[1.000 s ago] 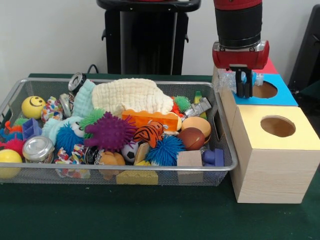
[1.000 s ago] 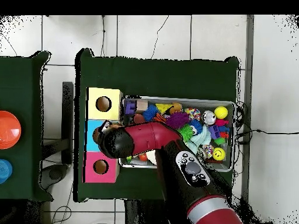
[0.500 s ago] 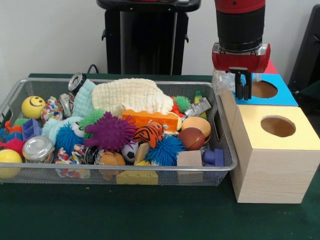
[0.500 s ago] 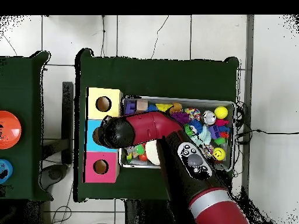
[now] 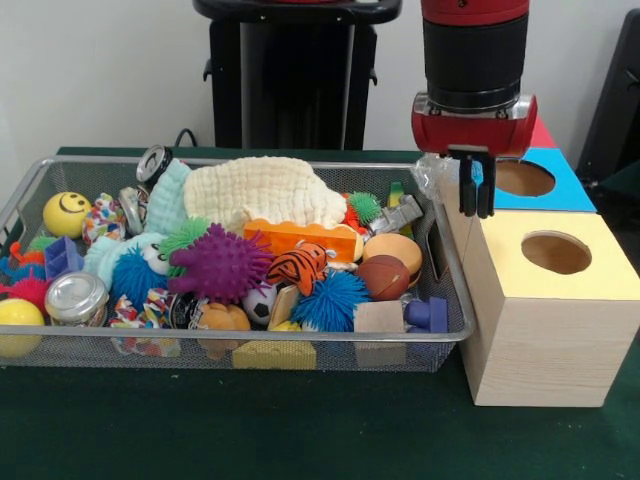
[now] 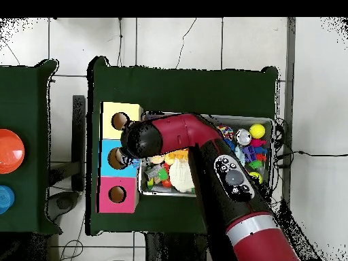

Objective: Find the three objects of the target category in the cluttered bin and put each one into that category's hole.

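Bin [image 5: 452, 262] of wire mesh is crammed with toys and sits on the green table, touching the yellow-topped box [image 5: 545, 335]. Blue box [image 5: 572, 192] with its hole [image 5: 525, 178] sits right behind that. The gripper [image 5: 475, 190] hangs over the bin's corner by the boxes, clamped on a crinkly clear plastic bottle [image 5: 434, 175].

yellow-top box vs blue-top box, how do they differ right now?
The yellow-top box sits nearest the front camera, its hole fully exposed; the blue-top box sits behind it. The gripper hangs by the blue-top box's near left corner, not over the yellow-top box's hole. Only the yellow-top box's pale wooden front shows fully. Both have one round top hole.
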You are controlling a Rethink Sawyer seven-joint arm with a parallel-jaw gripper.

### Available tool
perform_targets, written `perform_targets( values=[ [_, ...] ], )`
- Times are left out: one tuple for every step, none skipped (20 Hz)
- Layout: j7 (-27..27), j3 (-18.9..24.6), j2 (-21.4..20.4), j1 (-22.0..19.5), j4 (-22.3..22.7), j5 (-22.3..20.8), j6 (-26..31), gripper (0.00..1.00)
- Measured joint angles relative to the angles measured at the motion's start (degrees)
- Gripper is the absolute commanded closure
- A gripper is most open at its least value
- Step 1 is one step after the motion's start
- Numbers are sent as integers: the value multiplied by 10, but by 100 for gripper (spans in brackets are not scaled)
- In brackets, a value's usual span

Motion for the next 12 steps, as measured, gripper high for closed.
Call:
perform_targets(
  values=[
    [-2, 1, 1, 0, -7, -2, 6, 100],
    [-12, 5, 7, 0, -32, -8, 33, 100],
    [-17, 8, 9, 0, -42, -11, 44, 100],
    [-20, 9, 11, 0, -51, -13, 54, 100],
    [-25, 12, 13, 0, -61, -15, 66, 100],
    [-33, 15, 15, 0, -75, -18, 84, 100],
    [-39, 17, 16, 0, -85, -20, 94, 100],
    [-46, 19, 17, 0, -97, -23, 108, 100],
    [-51, 20, 18, 0, -105, -25, 117, 100],
    [-54, 20, 18, 0, -110, -26, 121, 100],
    [-60, 20, 18, 0, -121, -28, 127, 100],
    [-62, 20, 17, 0, -127, -28, 127, 100]
  ],
)
